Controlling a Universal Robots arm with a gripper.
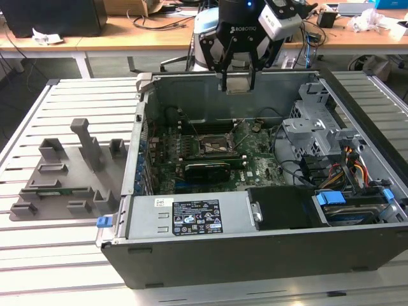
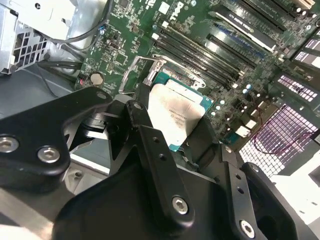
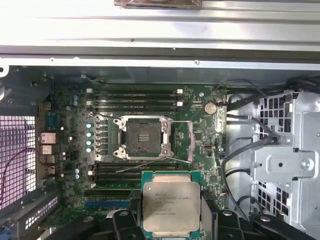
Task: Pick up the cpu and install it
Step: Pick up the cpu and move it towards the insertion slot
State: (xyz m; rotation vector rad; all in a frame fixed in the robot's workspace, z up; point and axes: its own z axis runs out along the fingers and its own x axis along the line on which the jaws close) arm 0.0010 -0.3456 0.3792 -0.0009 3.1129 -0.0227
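Above the inside of the open computer case (image 1: 255, 255), my gripper (image 1: 239, 87) hangs with its 2 black fingers (image 1: 224, 75) closed on the cpu (image 1: 237, 81), 1 finger on each of 2 opposite edges. The jaws stand only as wide as the chip itself. In the first wrist view the cpu (image 3: 171, 205) shows its silvery lid with a thin green rim around it, clamped between the finger pads and clear of the board beneath. In the second wrist view the same chip (image 2: 177, 117) sits tilted across the frame between the black finger links (image 2: 150, 145).

Below the chip lies the green motherboard (image 3: 202, 127), and on it the socket (image 3: 142, 137), its dark centre uncovered inside a metal frame, apart from the held cpu. Memory slots (image 3: 132, 97) run alongside the socket. On the exterior view's right stands a grey metal drive cage (image 1: 312, 121); a long black expansion card (image 1: 207, 171) lies on the board nearer the camera, and a power supply (image 1: 185, 217) fills the near side. Well apart, on the exterior view's left, a grey holder tray (image 1: 64, 178) rests on the slatted table (image 1: 51, 268).
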